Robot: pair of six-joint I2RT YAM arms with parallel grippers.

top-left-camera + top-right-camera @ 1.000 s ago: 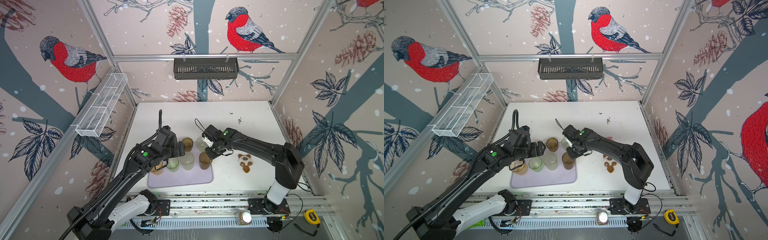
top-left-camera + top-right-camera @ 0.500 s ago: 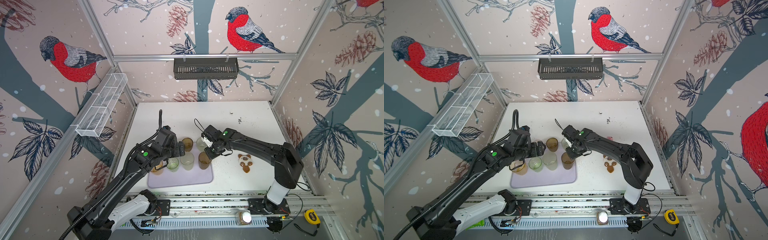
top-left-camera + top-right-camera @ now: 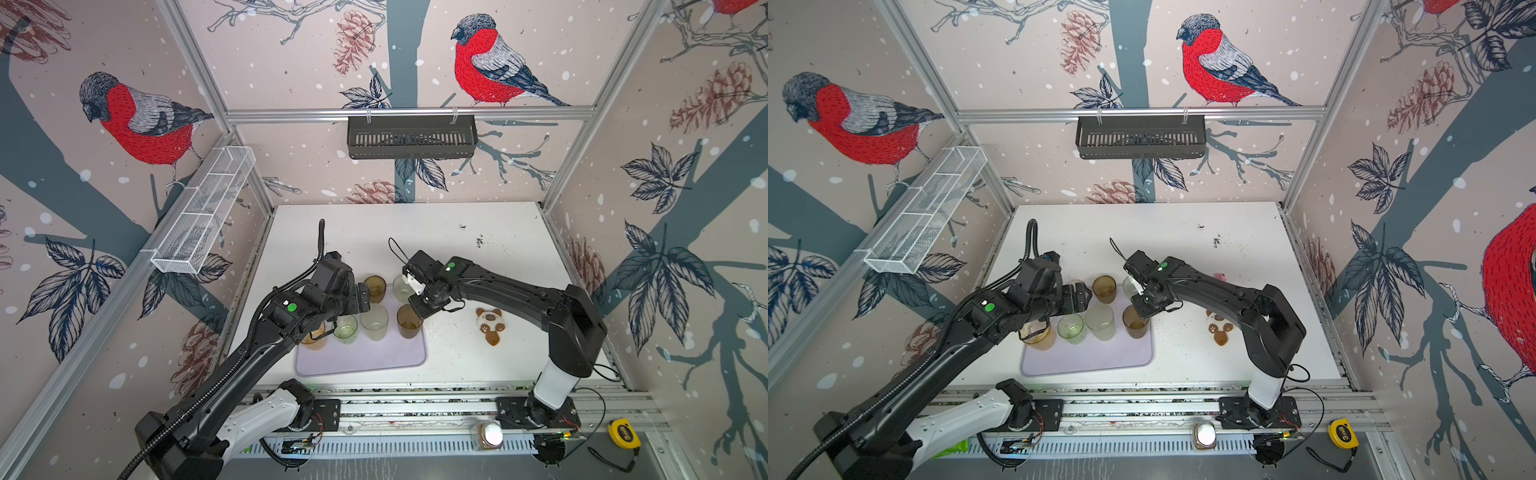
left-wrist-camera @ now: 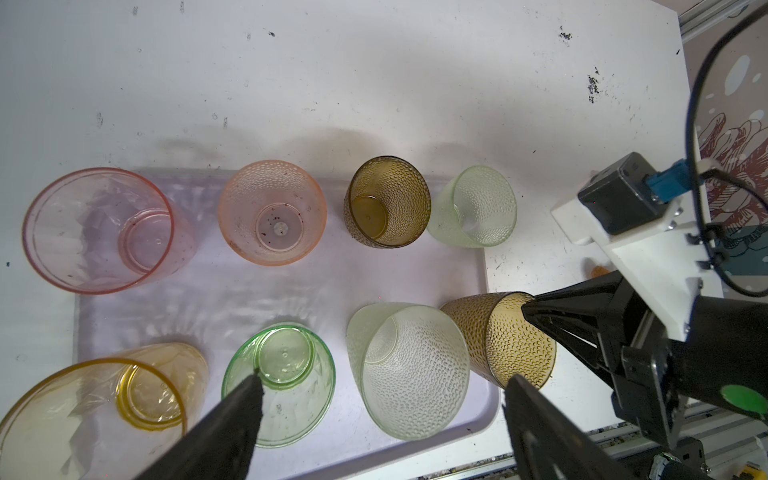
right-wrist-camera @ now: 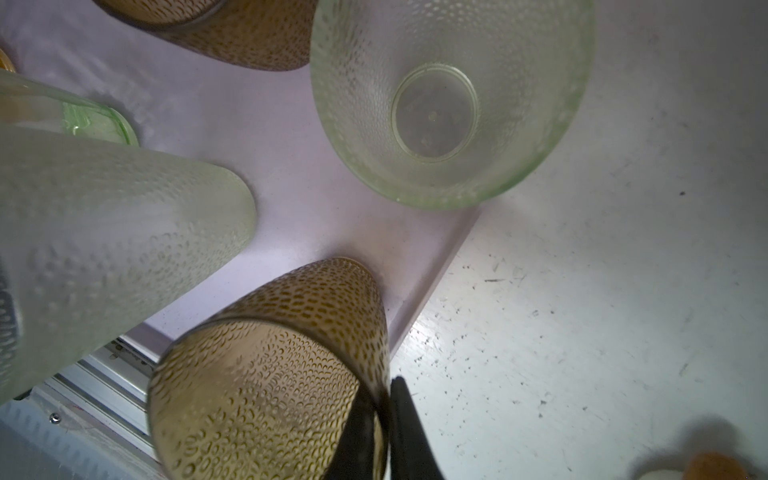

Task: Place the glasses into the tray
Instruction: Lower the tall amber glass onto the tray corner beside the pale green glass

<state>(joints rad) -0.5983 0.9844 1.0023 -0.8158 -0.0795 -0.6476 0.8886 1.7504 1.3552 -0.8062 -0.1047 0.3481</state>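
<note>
You're in a lab robot cell: aluminium frame [image 3: 291,113], bird-print wall panels [image 3: 137,120], left arm [image 3: 249,357] and right arm [image 3: 519,291] bolted to a rail [image 3: 415,409].

Both top views: bright, even light from above, sharp throughout; soft, short shadows on the white worktop [image 3: 415,232]. Left wrist view: crisp, pale sheen rippling on tray [image 4: 353,282]. Right wrist view: brown glass [image 5: 266,374] and frosted glass [image 5: 104,232] close, blurred; glare patch on worktop beside tray.
</note>
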